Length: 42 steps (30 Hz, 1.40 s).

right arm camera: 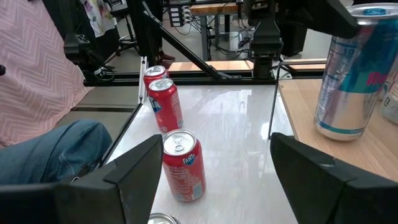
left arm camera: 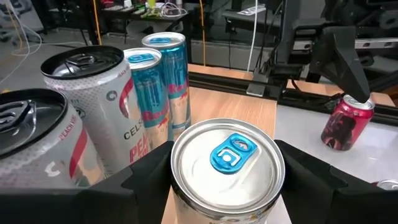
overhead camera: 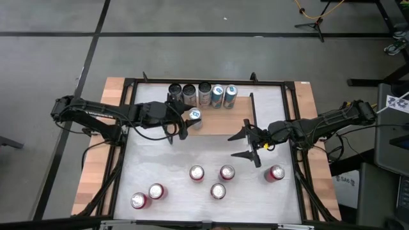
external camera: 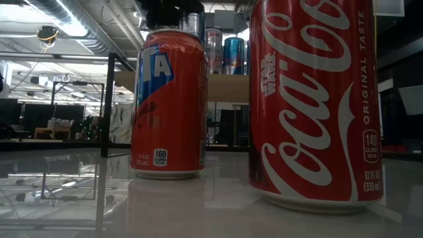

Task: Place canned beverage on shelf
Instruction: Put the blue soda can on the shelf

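Note:
The shelf (overhead camera: 220, 122), a light wood plank on a black frame, stands at the table's far middle. Several cans (overhead camera: 203, 94) stand in a row along its far edge. In front of them stands a silver can with a blue tab (left arm camera: 227, 163), with my left gripper (overhead camera: 189, 121) opening around it. The right wrist view shows this can (right arm camera: 354, 74) upright with its bottom on the plank (right arm camera: 308, 109). My right gripper (overhead camera: 233, 145) hovers open over the table in front of the shelf's right end, with nothing between its fingers. My left gripper is letting go of the can's upper wall (left arm camera: 180, 186) just under the rim, one finger on each opposite side. The fingers (left arm camera: 140, 183) come in nearly level from the table's left. The can stands upright with its bottom on the shelf's wood top.
Several red cans stand on the white table near its front: (overhead camera: 197, 172), (overhead camera: 227, 172), (overhead camera: 218, 190), (overhead camera: 275, 173), (overhead camera: 156, 191), (overhead camera: 139, 200). Two of them, a Fanta can (external camera: 168, 99) and a Coca-Cola can (external camera: 317, 99), fill the low view. A person's leg (right arm camera: 56, 149) shows beyond the table's edge.

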Each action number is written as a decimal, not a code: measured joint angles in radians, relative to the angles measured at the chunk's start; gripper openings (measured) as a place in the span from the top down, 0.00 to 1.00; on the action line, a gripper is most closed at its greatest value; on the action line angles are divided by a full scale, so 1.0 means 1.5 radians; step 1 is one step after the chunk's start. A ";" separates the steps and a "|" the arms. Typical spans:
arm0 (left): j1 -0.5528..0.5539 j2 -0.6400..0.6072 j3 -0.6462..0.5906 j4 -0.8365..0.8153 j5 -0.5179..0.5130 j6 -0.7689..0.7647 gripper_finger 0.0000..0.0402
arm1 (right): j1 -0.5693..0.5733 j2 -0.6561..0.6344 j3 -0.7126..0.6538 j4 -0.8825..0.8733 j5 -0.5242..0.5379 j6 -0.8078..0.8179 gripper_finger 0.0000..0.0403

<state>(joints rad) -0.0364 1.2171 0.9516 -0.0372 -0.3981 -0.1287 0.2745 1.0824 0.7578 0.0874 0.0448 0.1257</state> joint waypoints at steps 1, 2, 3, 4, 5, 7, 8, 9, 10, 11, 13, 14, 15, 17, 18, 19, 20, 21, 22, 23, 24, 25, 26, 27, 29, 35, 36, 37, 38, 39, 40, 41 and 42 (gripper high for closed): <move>0.000 0.000 0.000 0.000 0.000 0.000 0.40 | 0.000 0.000 0.000 0.000 0.000 0.000 0.29; 0.000 0.000 0.000 0.000 0.000 0.000 0.40 | 0.000 0.000 0.000 0.000 0.000 0.000 0.29; 0.000 0.000 0.000 0.000 0.000 0.000 0.40 | 0.000 0.000 0.000 0.000 0.000 0.000 0.29; 0.000 0.000 0.000 0.000 0.000 0.000 0.40 | 0.000 0.000 0.000 0.000 0.000 0.000 0.29; 0.000 0.000 0.000 0.000 0.000 0.000 0.40 | 0.000 0.000 0.000 0.000 0.000 0.000 0.29; 0.000 0.000 0.000 0.000 0.000 0.000 0.40 | 0.000 0.000 0.000 0.000 0.000 0.000 0.29; 0.000 0.000 0.000 0.000 -0.001 0.000 0.40 | 0.000 0.000 0.000 0.000 0.000 0.000 0.29; 0.000 0.000 0.000 0.000 -0.001 0.000 0.40 | 0.000 0.000 0.000 0.000 0.000 0.000 0.29; 0.000 0.000 0.000 0.000 -0.002 0.000 0.39 | 0.000 0.000 0.000 0.000 0.000 0.000 0.29; 0.000 0.000 0.000 0.000 -0.002 0.000 0.39 | 0.000 0.000 0.000 0.000 0.000 0.000 0.29; 0.000 0.000 0.000 0.000 -0.003 0.000 0.39 | 0.000 0.000 0.000 0.000 0.000 0.000 0.29; 0.000 0.000 0.000 0.000 -0.003 0.000 0.39 | 0.000 0.000 0.000 0.000 0.000 0.000 0.29; 0.000 0.000 0.000 0.000 -0.002 0.000 0.39 | 0.000 0.000 0.000 0.000 0.000 0.000 0.29; 0.000 0.000 0.000 0.000 -0.003 0.000 0.39 | 0.000 0.000 0.000 0.000 0.000 0.000 0.29; 0.000 0.000 0.000 0.000 -0.003 0.000 0.39 | 0.000 0.000 0.000 0.000 0.000 0.000 0.29; 0.000 0.000 0.000 0.000 -0.003 0.000 0.39 | 0.000 0.000 0.000 0.000 0.000 0.000 0.29; 0.000 0.000 0.000 0.000 -0.003 0.000 0.39 | 0.000 0.000 0.000 0.000 0.000 0.000 0.29; 0.000 0.000 0.000 0.000 -0.004 0.000 0.39 | 0.000 0.000 0.000 -0.001 0.000 0.000 0.29; 0.000 0.000 0.000 0.000 -0.005 0.000 0.39 | 0.000 0.000 0.000 0.000 0.000 0.000 0.29; 0.000 0.000 0.000 0.000 -0.006 0.000 0.39 | 0.000 0.000 0.000 0.000 0.000 0.000 0.29; 0.000 0.000 0.000 0.000 -0.007 0.000 0.39 | 0.000 0.000 0.000 0.000 0.000 0.000 0.29; 0.000 0.000 0.000 0.000 -0.007 0.000 0.39 | 0.000 0.000 0.000 0.000 0.000 0.000 0.29; 0.000 0.000 0.000 0.000 -0.008 0.000 0.39 | 0.000 0.000 0.000 0.000 0.000 0.000 0.29; 0.000 0.000 0.000 0.000 -0.008 0.000 0.39 | 0.000 0.000 0.000 0.000 0.000 0.000 0.29; 0.000 0.000 0.000 0.000 -0.008 0.000 0.39 | 0.000 0.000 0.000 0.000 0.000 0.000 0.29; 0.000 0.000 0.000 0.000 -0.017 0.003 0.39 | 0.000 0.000 0.000 0.000 0.000 0.000 0.29; 0.000 0.000 0.000 0.000 -0.020 0.004 0.39 | 0.000 0.000 0.000 0.000 0.000 0.000 0.29; 0.000 0.000 0.000 0.000 -0.021 0.005 0.39 | 0.000 0.000 0.000 0.000 0.000 0.000 0.29; 0.000 0.000 0.000 0.000 -0.021 0.005 0.39 | 0.000 0.000 0.000 0.000 0.000 0.000 0.29; 0.000 0.000 0.000 0.000 -0.022 0.005 0.39 | 0.000 0.000 0.000 0.000 0.000 0.000 0.29; 0.000 0.000 0.000 0.000 -0.021 0.005 0.39 | 0.000 0.000 0.000 0.000 0.000 0.000 0.29; 0.000 0.000 0.000 0.000 -0.021 0.005 0.39 | 0.000 0.000 0.000 0.000 0.000 0.000 0.29; 0.000 0.000 0.000 0.000 -0.021 0.005 0.39 | 0.000 0.000 0.000 0.000 0.000 0.000 0.29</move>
<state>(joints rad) -0.0366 1.2171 0.9516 -0.0379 -0.4297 -0.1215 0.2748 1.0824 0.7578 0.0868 0.0448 0.1257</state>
